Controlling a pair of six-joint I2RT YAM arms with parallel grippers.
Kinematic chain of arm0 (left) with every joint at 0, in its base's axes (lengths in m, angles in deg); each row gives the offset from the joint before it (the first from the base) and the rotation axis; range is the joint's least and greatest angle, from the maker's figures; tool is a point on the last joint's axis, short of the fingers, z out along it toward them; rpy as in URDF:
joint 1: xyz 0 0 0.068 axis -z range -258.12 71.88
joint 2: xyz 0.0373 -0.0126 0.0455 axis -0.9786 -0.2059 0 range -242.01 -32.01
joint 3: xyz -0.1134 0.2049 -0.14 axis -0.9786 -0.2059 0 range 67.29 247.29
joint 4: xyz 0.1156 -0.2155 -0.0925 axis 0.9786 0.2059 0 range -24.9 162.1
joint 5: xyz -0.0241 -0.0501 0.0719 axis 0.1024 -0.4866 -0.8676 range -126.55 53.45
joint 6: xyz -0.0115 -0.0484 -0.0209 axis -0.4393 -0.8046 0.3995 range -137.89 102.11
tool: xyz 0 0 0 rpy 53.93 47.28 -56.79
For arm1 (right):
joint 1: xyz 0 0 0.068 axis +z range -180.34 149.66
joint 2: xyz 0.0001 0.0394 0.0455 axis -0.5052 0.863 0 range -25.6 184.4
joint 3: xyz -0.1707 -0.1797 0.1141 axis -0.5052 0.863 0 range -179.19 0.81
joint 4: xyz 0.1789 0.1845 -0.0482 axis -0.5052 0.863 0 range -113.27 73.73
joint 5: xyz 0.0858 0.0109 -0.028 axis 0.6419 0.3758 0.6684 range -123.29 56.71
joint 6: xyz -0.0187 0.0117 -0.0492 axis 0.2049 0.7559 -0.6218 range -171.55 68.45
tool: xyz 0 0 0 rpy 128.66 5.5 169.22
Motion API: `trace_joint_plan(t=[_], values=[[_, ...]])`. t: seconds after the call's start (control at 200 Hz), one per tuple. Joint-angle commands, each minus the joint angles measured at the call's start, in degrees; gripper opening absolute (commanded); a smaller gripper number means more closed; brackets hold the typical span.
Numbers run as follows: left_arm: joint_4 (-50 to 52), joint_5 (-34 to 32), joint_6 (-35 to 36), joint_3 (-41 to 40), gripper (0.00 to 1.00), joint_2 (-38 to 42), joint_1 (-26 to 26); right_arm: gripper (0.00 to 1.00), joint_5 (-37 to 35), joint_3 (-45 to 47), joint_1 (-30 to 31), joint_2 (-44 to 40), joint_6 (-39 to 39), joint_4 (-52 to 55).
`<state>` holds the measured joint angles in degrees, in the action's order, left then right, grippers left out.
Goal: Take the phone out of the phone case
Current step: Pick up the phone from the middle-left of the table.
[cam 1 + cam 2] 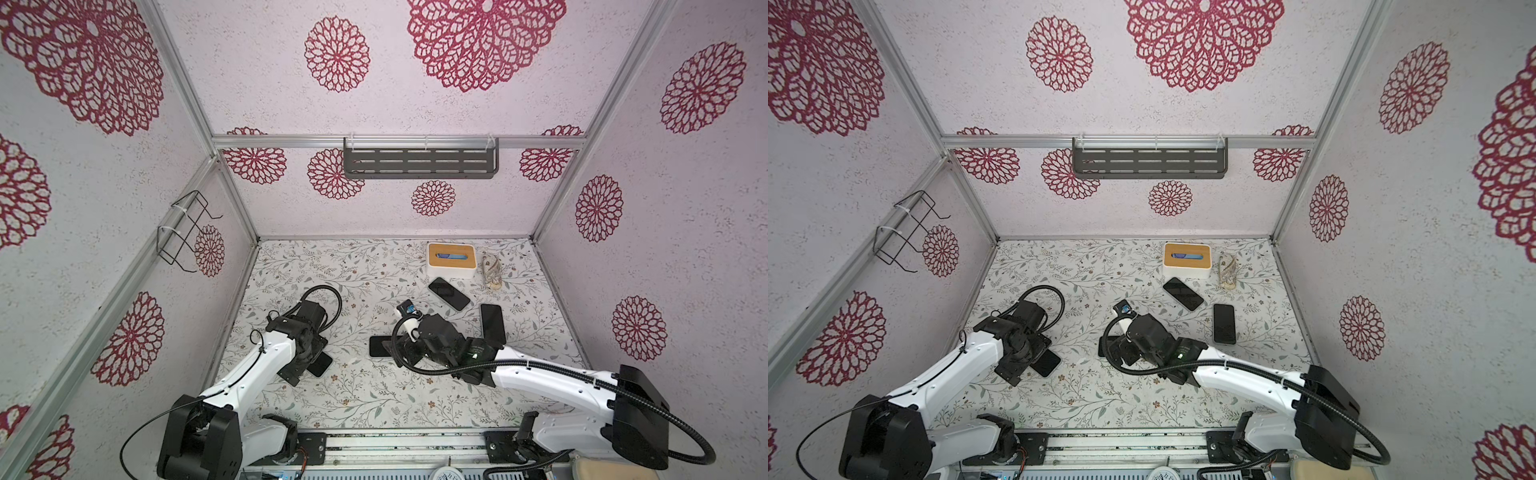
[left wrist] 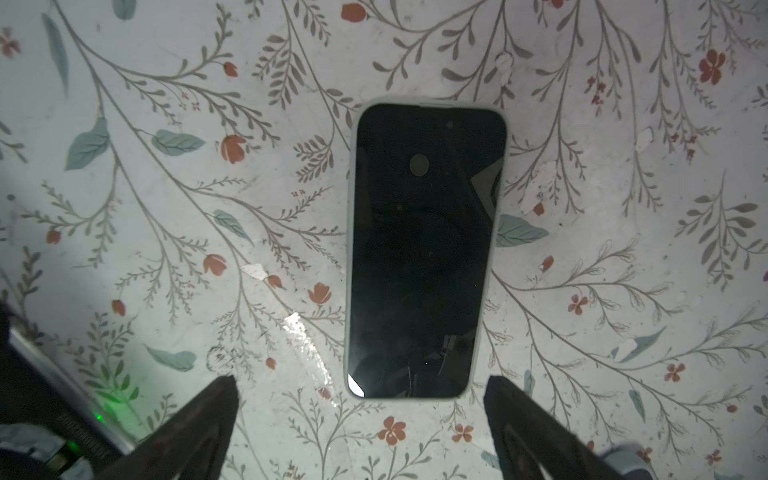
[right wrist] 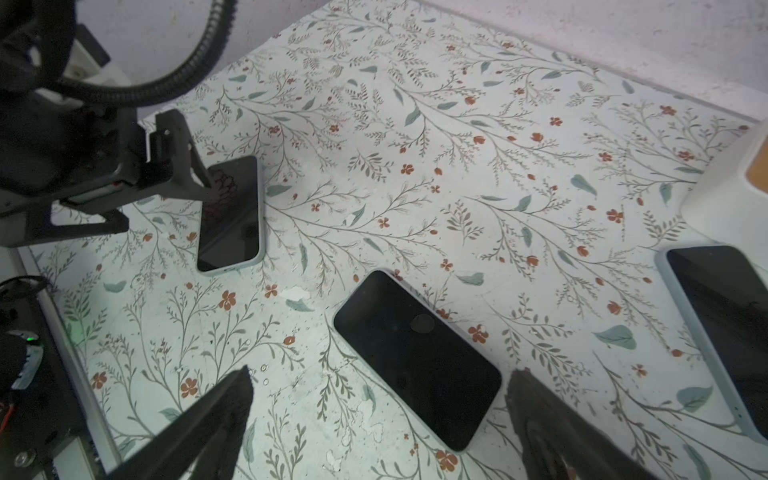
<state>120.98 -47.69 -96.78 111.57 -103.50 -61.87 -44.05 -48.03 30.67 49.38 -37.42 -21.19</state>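
Jaws of the left gripper (image 2: pixel 361 384) stand wide and empty astride one end of the phone (image 2: pixel 424 249), lying screen-up in its pale case (image 2: pixel 351 257) on the floral table (image 2: pixel 166 124), probably to clamp its edges, while the right gripper (image 3: pixel 380 372), equally wide and empty, hovers over a second phone (image 3: pixel 415 357).

White box with a wooden lid (image 1: pixel 440 262), a pale knotted cord (image 1: pixel 491 270) just beside it

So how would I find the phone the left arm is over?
Find the left arm over the flowery table. Below its open fingers lies a dark phone, screen up. It has a pale case, and the other three phones lie nearer the right arm.
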Motion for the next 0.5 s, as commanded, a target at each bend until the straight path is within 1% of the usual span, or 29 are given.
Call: trace_joint_plan(t=[0.0, 0.14, 0.385, 0.495], values=[[-5.78, 2.89, 1.11, -1.03, 0.97, -1.51, -1.81, 0.99, -1.76, -1.61, 1.43, 0.88, -0.80, -0.83], [-12.69, 8.27, 3.28, -4.06, 0.97, -3.04, -4.32, 0.99, -1.53, -1.89, 2.56, 3.26, -0.60, -1.68], [-17.50, 10.35, 4.89, -5.77, 0.97, -4.18, -6.02, 0.99, -1.55, -1.87, 2.98, 5.85, 0.06, -3.84], [-15.98, 9.88, 5.31, -4.93, 0.97, -6.62, -6.23, 0.99, -2.26, -2.18, 3.15, 6.61, 0.07, -4.16]])
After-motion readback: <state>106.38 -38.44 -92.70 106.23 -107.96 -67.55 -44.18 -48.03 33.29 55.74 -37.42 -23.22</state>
